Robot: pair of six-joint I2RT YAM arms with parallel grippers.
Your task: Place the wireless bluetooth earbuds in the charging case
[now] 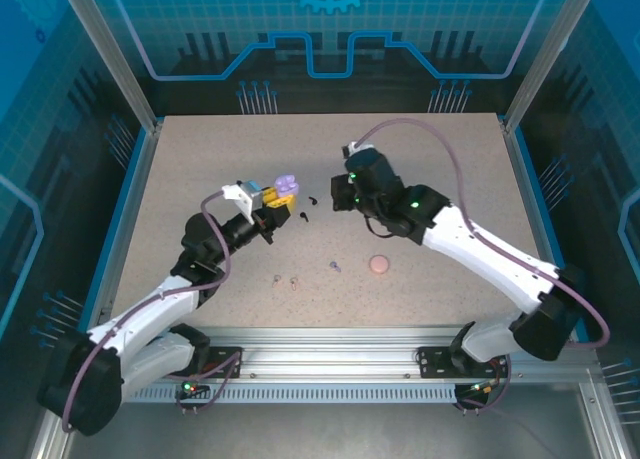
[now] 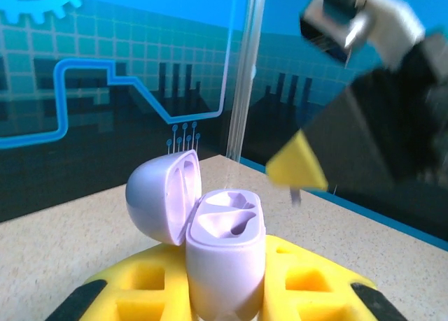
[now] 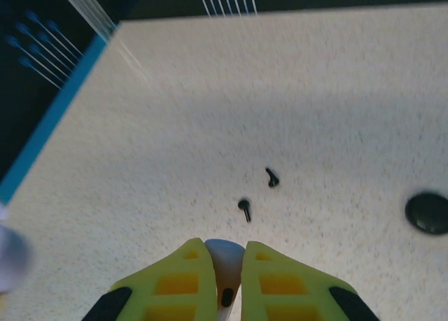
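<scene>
My left gripper is shut on the lavender charging case, holding it upright above the table. Seen from the left wrist, the case stands between the yellow fingers with its lid swung open to the left and both sockets empty. My right gripper is shut on a lavender earbud. It hangs just right of the case, its yellow fingertip above and right of the sockets. Two black earbuds lie on the table below.
On the table nearer the arms lie a lavender earbud, two pale pink earbuds and a closed round pink case. A black round case sits to the right. Metal posts and blue panels enclose the table.
</scene>
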